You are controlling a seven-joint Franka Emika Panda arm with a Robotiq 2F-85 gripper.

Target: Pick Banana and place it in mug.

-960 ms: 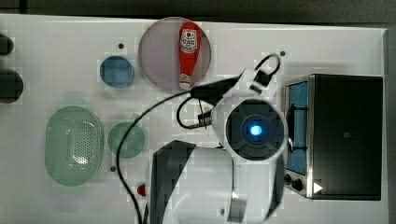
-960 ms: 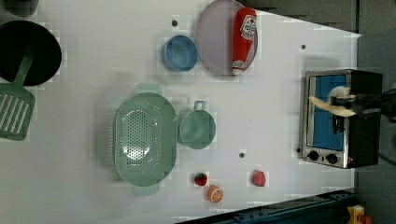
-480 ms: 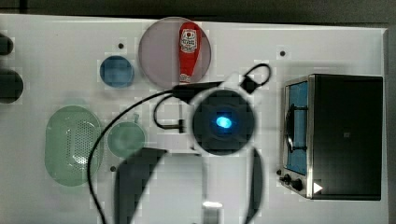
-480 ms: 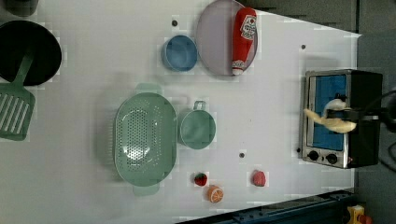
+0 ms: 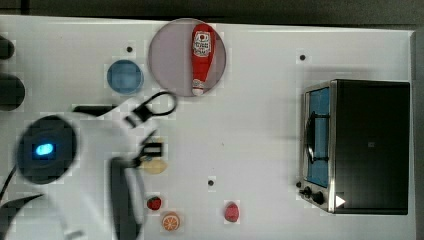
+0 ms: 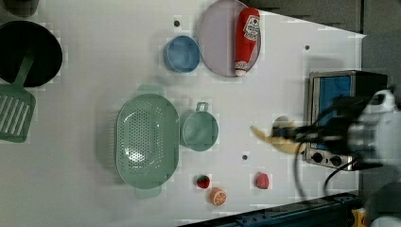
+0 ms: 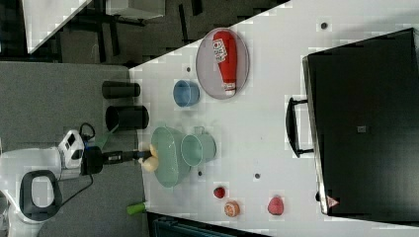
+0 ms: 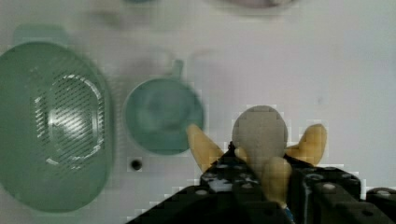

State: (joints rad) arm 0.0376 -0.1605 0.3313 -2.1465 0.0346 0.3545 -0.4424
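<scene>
- We see the claw (image 8: 261,172) clenched on the banana (image 8: 205,147), the pale fruit's ends sticking out on both sides of the black fingers (image 8: 233,179) in the wrist view.
- We find the banana held up off the white surface (image 6: 94,61), beside the mug (image 6: 200,132) and not in it; in the left view it hangs to the mug's right, between the mug and the toaster oven (image 6: 331,94).
- Just past the mug lies the pale-green colander (image 6: 147,140), touching it or nearly so.
- Near the left view's lower edge we count a strawberry (image 6: 203,181), an orange slice (image 6: 218,196) and a red piece (image 6: 262,180).
- Farther off stand the blue cup (image 6: 182,54) and the plate (image 6: 217,42) carrying the ketchup bottle (image 6: 247,40).
- Farthest, at the left view's left, we see a spatula (image 6: 15,116) and a black pan (image 6: 28,52).
</scene>
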